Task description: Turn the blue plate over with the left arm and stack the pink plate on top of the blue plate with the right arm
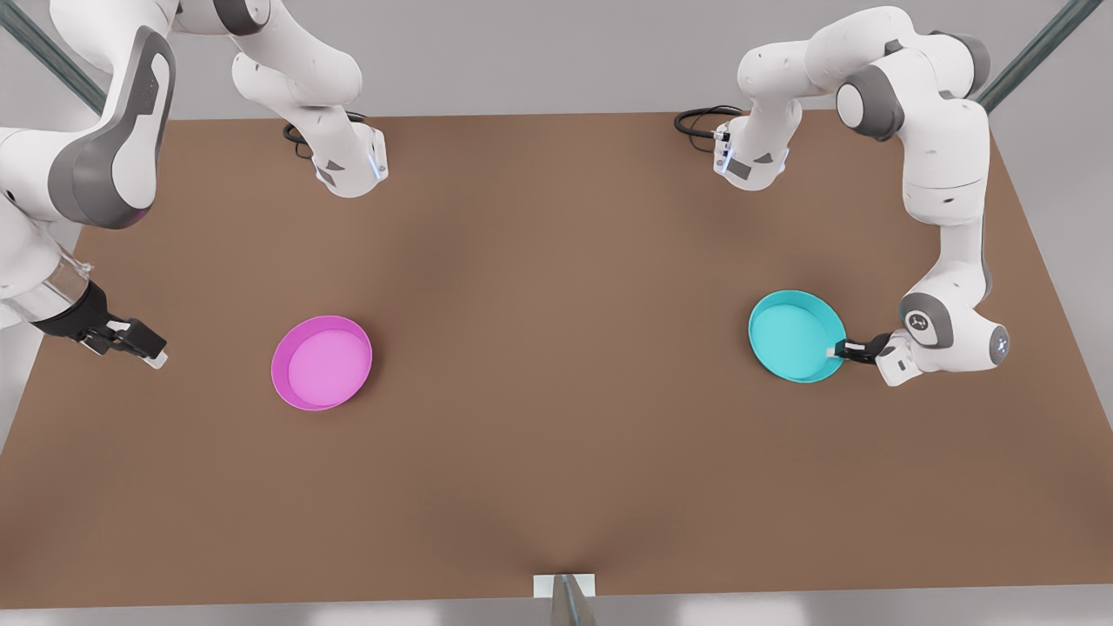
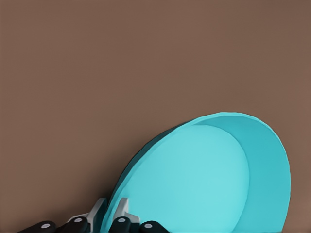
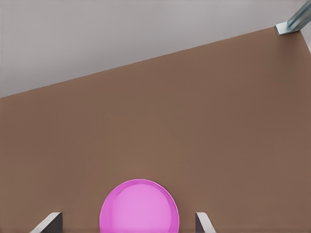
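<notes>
The blue plate (image 1: 796, 335) is on the front view's right, nearly flat with its hollow side showing. My left gripper (image 1: 833, 351) is shut on the rim of the blue plate (image 2: 204, 179), one finger inside and one outside, as the left wrist view shows (image 2: 111, 213). The pink plate (image 1: 322, 362) lies flat, hollow side up, on the front view's left. My right gripper (image 1: 149, 349) hovers open some way off it, near the table's edge on the front view's left. In the right wrist view its fingers (image 3: 50, 222) stand wide apart on either side of the pink plate (image 3: 139, 206) farther off.
The brown table (image 1: 556, 452) carries only the two plates. Both arm bases (image 1: 352, 165) (image 1: 752, 156) with black cables stand at the back edge. A metal post (image 1: 565, 593) rises at the middle of the front edge.
</notes>
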Tool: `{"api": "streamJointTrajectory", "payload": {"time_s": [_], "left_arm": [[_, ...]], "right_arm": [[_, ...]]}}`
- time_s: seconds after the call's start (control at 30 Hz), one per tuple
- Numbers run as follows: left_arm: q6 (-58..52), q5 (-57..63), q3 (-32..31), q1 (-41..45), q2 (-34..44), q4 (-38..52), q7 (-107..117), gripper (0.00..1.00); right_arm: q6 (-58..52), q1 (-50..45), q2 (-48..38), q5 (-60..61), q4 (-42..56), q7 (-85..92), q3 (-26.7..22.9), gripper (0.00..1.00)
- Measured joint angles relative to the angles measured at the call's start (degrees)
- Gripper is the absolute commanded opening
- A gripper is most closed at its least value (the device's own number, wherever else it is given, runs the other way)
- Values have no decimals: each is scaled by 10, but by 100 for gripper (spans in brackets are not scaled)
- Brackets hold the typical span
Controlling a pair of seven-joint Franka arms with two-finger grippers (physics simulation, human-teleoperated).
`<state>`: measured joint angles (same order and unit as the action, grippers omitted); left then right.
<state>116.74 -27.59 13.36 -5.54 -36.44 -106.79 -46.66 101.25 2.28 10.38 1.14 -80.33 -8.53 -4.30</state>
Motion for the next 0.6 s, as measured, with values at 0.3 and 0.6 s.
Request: {"api": "streamJointTrajectory", "payload": {"time_s": [0.3,0.6], "left_arm": [[-10,24,0,0,4,2,9,21],[-57,19,0,19,46,14,62,21]], "right_arm": [[3,0,4,0,0,0,0,100],[7,0,4,0,0,0,0,100]]}}
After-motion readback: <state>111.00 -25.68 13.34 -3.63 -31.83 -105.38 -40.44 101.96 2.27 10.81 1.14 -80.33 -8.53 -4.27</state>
